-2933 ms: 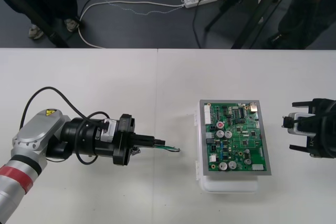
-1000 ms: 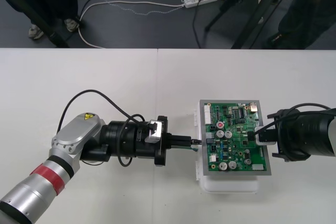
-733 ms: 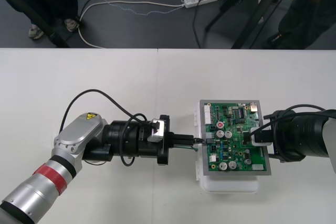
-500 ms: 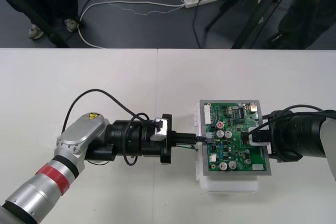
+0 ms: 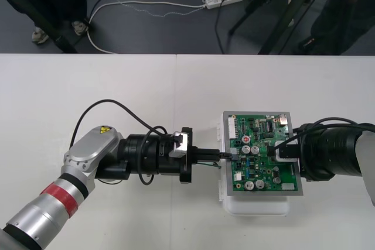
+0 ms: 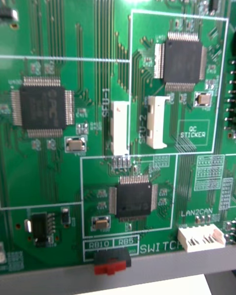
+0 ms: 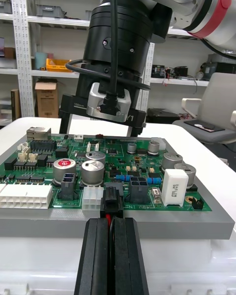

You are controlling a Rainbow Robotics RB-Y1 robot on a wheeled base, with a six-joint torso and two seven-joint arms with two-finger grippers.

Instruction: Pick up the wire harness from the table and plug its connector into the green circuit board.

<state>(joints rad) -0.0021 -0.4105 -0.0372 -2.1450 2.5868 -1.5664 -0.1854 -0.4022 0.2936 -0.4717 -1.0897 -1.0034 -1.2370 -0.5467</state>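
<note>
The green circuit board (image 5: pixel 263 162) sits on its white base (image 5: pixel 258 206) at the table's right. My left gripper (image 5: pixel 218 157) reaches in from the left and is shut on the wire harness. The harness's black plug (image 5: pixel 226 156) is at the board's left edge. In the left wrist view the fingers (image 7: pixel 96 255) clamp a red wire, and the plug (image 7: pixel 111 199) stands among the edge connectors of the board (image 7: pixel 123 163). Whether it is seated I cannot tell. My right gripper (image 5: pixel 281 151) hangs at the board's right edge, open (image 7: pixel 103 124). The right wrist view looks closely down on the board (image 6: pixel 98 54).
White connectors (image 7: pixel 27 195) and capacitors (image 7: pixel 91 171) crowd the board's edge beside the plug. Bare table lies to the left and front. The table's far edge borders dark floor with cables (image 5: pixel 176 4).
My left gripper carried the harness rightward from mid-table to the board's left edge. My right gripper came in from the right to the board's edge. Both have barely moved in the last half second.
</note>
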